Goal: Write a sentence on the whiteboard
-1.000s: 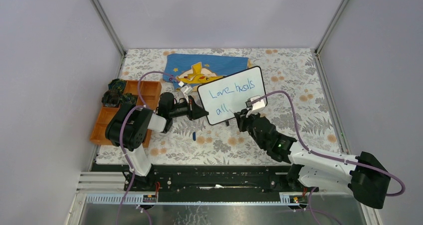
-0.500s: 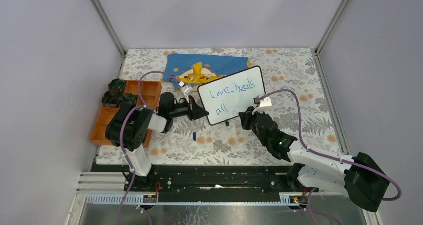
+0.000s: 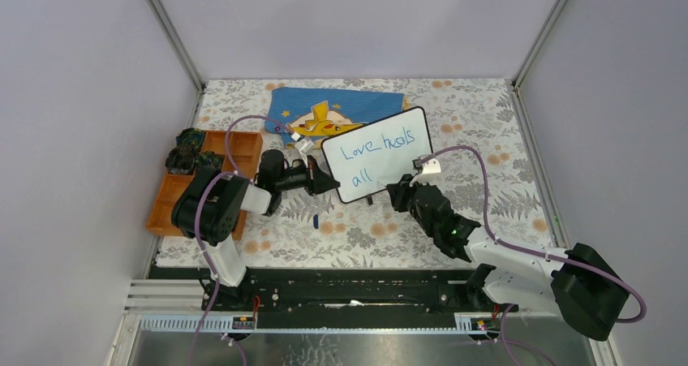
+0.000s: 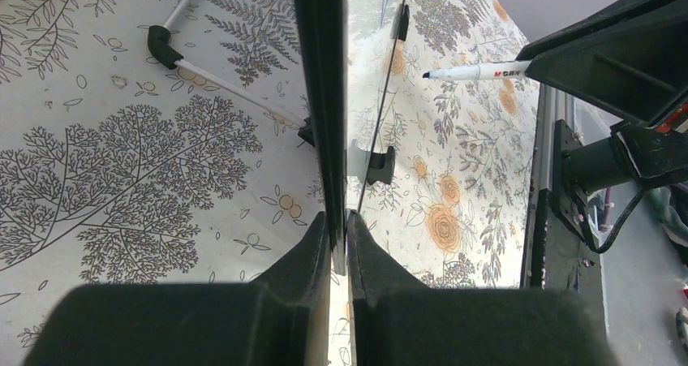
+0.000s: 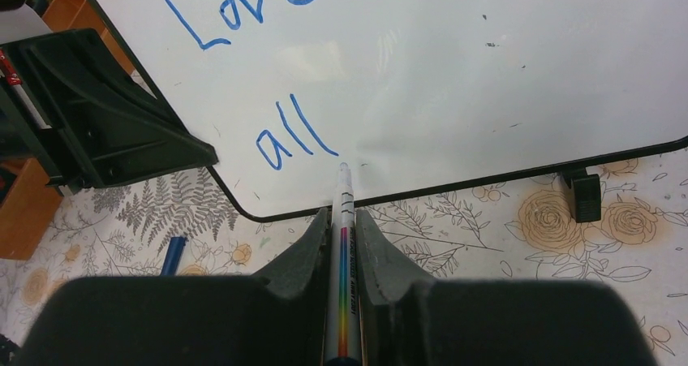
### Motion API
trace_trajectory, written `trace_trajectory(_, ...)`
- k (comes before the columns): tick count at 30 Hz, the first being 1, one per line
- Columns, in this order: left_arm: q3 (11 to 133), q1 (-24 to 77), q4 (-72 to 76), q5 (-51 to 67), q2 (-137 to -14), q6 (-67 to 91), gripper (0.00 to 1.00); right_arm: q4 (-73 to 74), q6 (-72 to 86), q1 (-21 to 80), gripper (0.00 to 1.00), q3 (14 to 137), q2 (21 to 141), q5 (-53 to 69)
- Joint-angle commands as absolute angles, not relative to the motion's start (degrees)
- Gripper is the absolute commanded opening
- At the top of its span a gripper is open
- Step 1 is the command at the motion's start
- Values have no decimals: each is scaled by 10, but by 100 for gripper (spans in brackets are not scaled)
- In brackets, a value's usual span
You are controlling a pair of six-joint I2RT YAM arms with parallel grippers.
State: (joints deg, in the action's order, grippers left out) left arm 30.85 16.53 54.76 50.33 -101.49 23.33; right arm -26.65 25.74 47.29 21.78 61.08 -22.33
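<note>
Grey walls on three sides, floral tablecloth [image 3: 487,139] over the table. The whiteboard [image 3: 381,151] sits mid-table, propped at a tilt with its face toward the arms, just in front of a blue cloth [image 3: 341,102] with a yellow figure. The sentence [image 3: 377,148] is in blue, two lines: "Love heals" on top, "all" below.

Only the top view gives the full text; the right wrist view crops it to "Lov" and "all". Only the left wrist view shows the board edge-on, plus a small gap between the marker tip and the board.

The left gripper [image 4: 339,244] has its fingers pressed together on the board's black rim at the lower left corner. The right gripper [image 5: 343,220] is pinching a marker [image 5: 343,252] with a rainbow-striped barrel. Its tip points at the board just right of "all". Contact can't be told from the right wrist view.

A blue cap [image 3: 315,219] lies on the tablecloth near the left gripper. An orange tray [image 3: 174,195] with compartments sits at the table's left edge. Dark items [image 3: 187,151] lie at its far end, too small to identify.
</note>
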Motion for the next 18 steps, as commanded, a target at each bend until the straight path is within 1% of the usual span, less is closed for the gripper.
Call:
trace_trajectory(1,306,179,491,490,-1022,198,0,-308,267,469,0,225,620,-223)
trace_trajectory(9,306,180,486,489,-1021,194,0,-325,266,462,0,235,648,-219)
trace_trajectory(18,308,180,481,488,-1017,193,0,-331,265,461,0,238,647,-218)
